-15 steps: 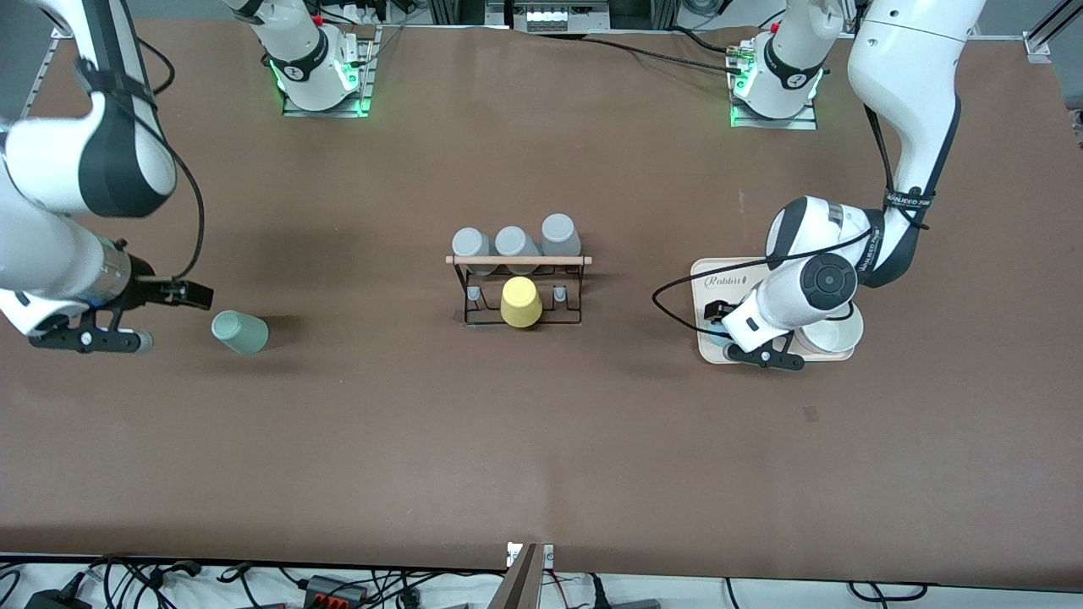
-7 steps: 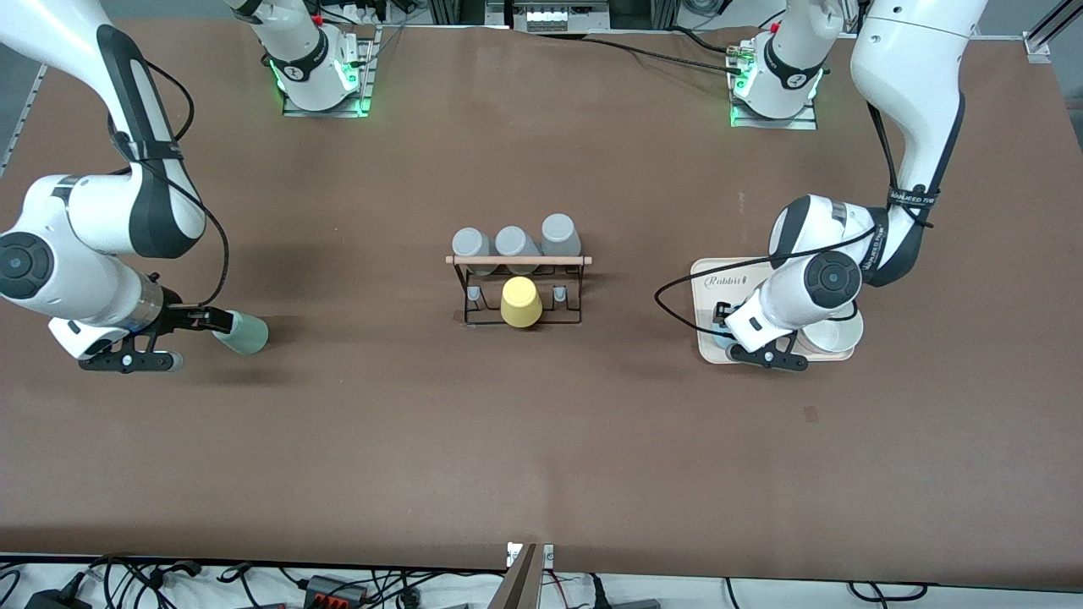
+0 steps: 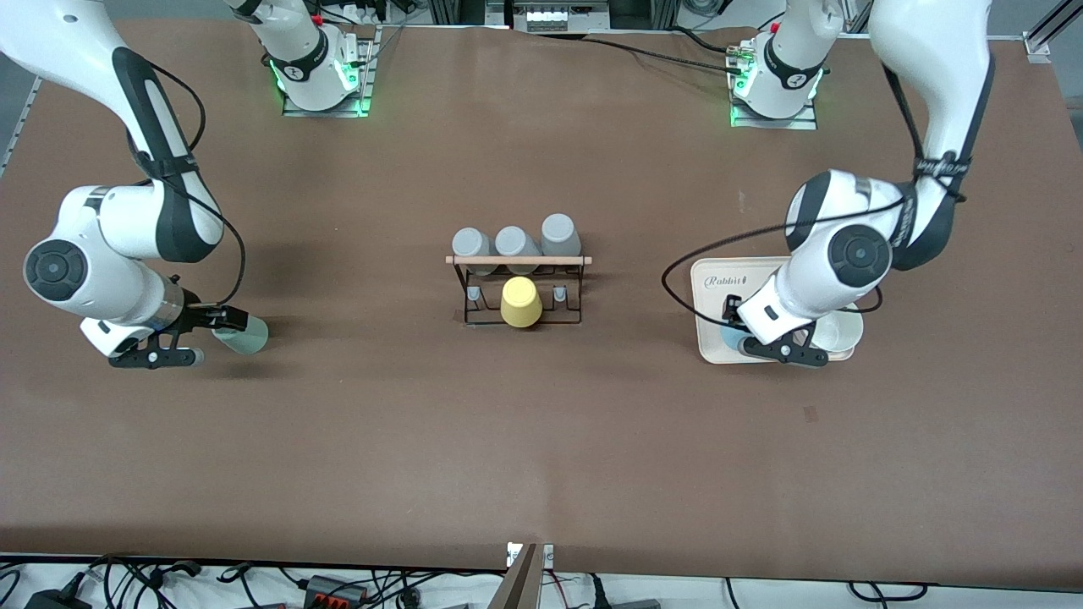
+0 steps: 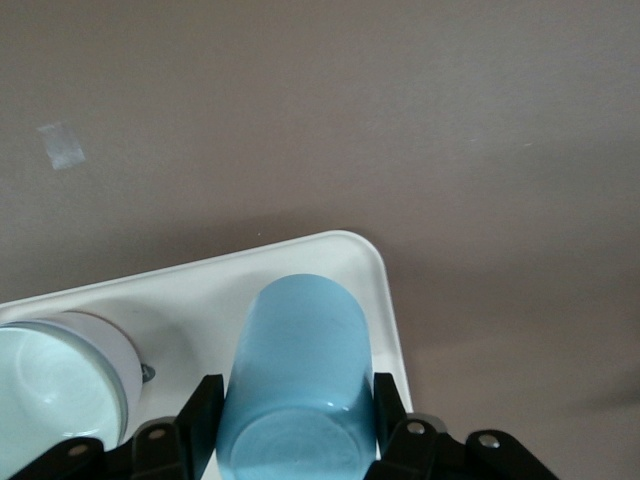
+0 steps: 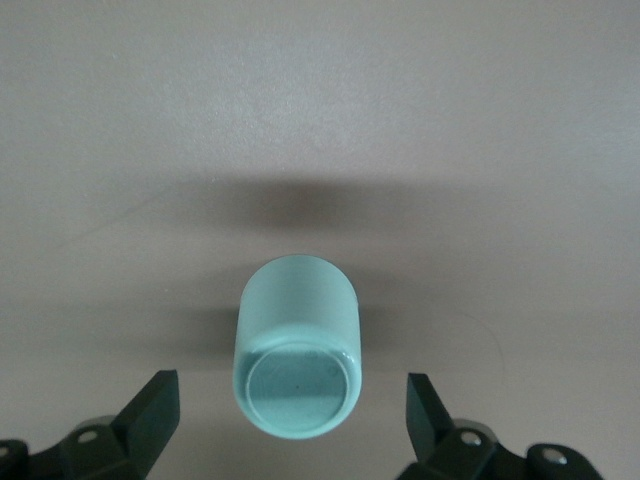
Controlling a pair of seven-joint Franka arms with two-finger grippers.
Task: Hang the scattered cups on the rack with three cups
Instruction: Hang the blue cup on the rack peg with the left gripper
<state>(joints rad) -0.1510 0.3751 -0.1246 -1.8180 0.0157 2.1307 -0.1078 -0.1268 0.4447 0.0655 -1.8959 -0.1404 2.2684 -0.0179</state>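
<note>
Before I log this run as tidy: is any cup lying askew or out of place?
Yes, two. The mint cup stands upside down on the table toward the right arm's end. The blue cup is held in the left hand above the tray. The rack carries three grey cups and a yellow cup.

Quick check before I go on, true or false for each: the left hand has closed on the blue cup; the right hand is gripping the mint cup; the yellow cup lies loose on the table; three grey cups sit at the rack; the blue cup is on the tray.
1. The left hand has closed on the light blue cup. True.
2. The right hand is gripping the mint green cup. False: its fingers stand wide open on either side of the cup, apart from it.
3. The yellow cup lies loose on the table. False: it sits on the rack.
4. Three grey cups sit at the rack. True.
5. The light blue cup is on the white tray. False: the left hand has lifted it off the tray.
</note>
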